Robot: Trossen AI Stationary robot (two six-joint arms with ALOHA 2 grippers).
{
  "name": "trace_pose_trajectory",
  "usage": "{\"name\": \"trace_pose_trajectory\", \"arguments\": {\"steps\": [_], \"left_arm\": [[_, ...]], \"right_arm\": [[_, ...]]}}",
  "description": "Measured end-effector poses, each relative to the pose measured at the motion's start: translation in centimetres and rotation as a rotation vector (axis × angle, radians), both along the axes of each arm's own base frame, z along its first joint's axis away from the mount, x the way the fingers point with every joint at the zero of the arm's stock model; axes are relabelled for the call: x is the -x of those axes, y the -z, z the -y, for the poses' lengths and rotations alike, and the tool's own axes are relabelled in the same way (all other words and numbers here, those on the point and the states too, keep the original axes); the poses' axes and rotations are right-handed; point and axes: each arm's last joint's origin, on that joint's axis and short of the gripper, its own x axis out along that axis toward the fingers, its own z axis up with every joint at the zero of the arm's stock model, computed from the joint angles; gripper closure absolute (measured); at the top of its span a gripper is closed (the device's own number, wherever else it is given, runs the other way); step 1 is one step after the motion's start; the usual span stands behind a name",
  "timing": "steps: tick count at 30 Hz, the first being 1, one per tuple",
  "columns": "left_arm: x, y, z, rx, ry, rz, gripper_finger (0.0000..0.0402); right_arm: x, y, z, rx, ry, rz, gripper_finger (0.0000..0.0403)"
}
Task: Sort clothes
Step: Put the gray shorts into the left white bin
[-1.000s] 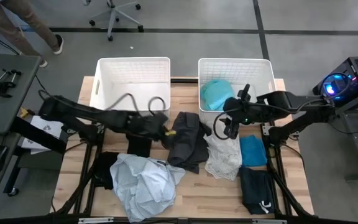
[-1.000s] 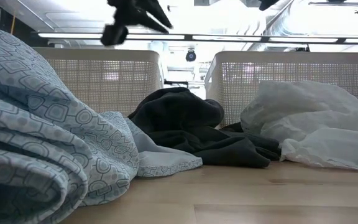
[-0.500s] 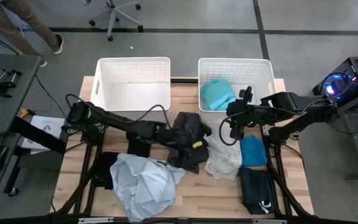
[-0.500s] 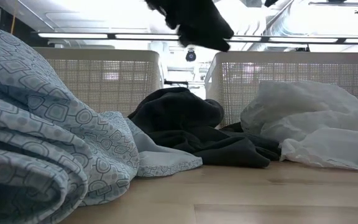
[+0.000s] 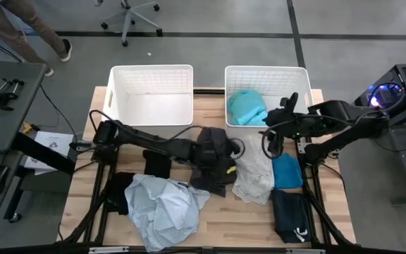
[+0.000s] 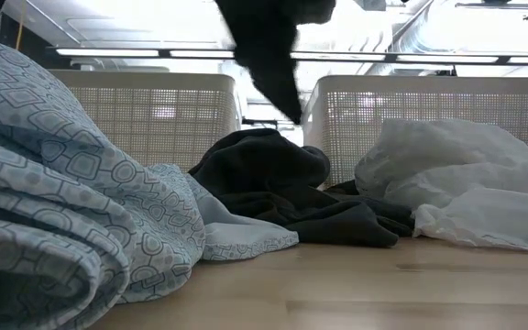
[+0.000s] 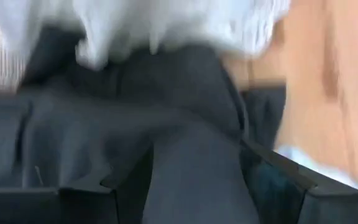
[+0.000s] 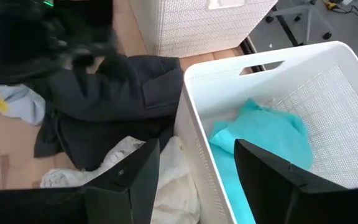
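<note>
My left gripper (image 5: 217,161) (image 6: 278,92) hangs open just above a crumpled charcoal garment (image 5: 213,152) (image 6: 273,179) lying mid-table. Its fingers (image 7: 79,196) point down at the dark cloth (image 7: 166,112), and the low view shows a gap between them and it. My right gripper (image 5: 275,135) (image 8: 194,152) is open and holds nothing. It hovers over the right basket's near wall (image 8: 194,118) and a white garment (image 5: 254,175). A teal garment (image 5: 245,106) (image 8: 260,134) lies in that basket. A pale blue patterned garment (image 5: 164,208) (image 6: 62,202) lies at the front left.
Two white slatted baskets stand at the table's far edge, the left one (image 5: 151,70) and the right one (image 5: 268,70). A black garment (image 5: 154,166), a bright blue one (image 5: 287,171) and a black one with a white mark (image 5: 291,215) lie on the wooden table (image 5: 238,226).
My left gripper has swung from in front of the left basket toward the table's right. It has come down over the charcoal garment, which lies as before. My right gripper has drifted a little toward the right edge.
</note>
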Motion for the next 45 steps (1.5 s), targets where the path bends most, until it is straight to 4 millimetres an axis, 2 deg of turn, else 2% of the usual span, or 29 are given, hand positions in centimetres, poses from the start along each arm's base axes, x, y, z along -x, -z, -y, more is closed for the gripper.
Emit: {"name": "trace_pose_trajectory", "arguments": {"steps": [3, 6, 11, 17, 23, 25, 28, 30, 34, 36, 37, 40, 45], "left_arm": [[1.0, -0.1, 2.6, -0.093, 0.045, -0.023, 0.0184], [1.3, 0.0, 4.4, -0.166, 0.054, 0.032, 0.0192], [0.8, 0.9, 3.7, -0.162, 0.024, 0.069, 0.0191], [1.1, 3.6, 3.5, -0.096, 0.004, 0.075, 0.017], [2.0, 5.5, 3.4, -0.312, 0.044, 0.041, 0.0163], [2.5, 6.0, 3.5, -0.328, 0.037, 0.008, 0.0167], [2.9, 6.3, 3.6, -0.298, -0.018, 0.002, 0.0187], [3.2, 6.5, 3.7, -0.286, -0.05, -0.013, 0.0213], [3.5, 6.5, 4.3, -0.266, -0.099, -0.011, 0.0308], [3.8, 6.0, 4.6, -0.279, -0.119, -0.027, 0.0367], [3.8, 5.7, 4.8, -0.282, -0.136, -0.031, 0.0382], [4.0, 4.1, 5.3, -0.322, -0.205, -0.009, 0.0385], [4.9, -1.6, 5.6, -0.425, -0.322, 0.13, 0.0395]], "right_arm": [[0.2, -0.1, 0.1, 0.019, 0.018, 0.009, 0.021], [0.4, -0.2, 0.2, 0.052, 0.028, 0.015, 0.021], [0.4, -0.3, 0.3, 0.083, 0.028, 0.01, 0.021], [0.5, -0.2, 0.3, 0.071, 0.025, 0.004, 0.021], [0.5, -0.2, 0.3, 0.083, 0.011, -0.004, 0.021], [0.5, -0.2, 0.3, 0.095, 0.011, -0.006, 0.021], [0.5, -0.3, 0.4, 0.106, 0.024, 0.0, 0.021], [0.4, -0.3, 0.4, 0.103, 0.03, 0.005, 0.021], [0.3, -0.4, 0.4, 0.107, 0.04, 0.026, 0.021], [0.1, -0.6, 0.4, 0.107, 0.052, 0.056, 0.021], [0.0, -0.6, 0.3, 0.103, 0.056, 0.072, 0.021], [-0.3, -1.0, 0.3, 0.083, 0.067, 0.13, 0.021], [-0.9, -1.6, 0.1, 0.051, 0.081, 0.224, 0.021]]}}
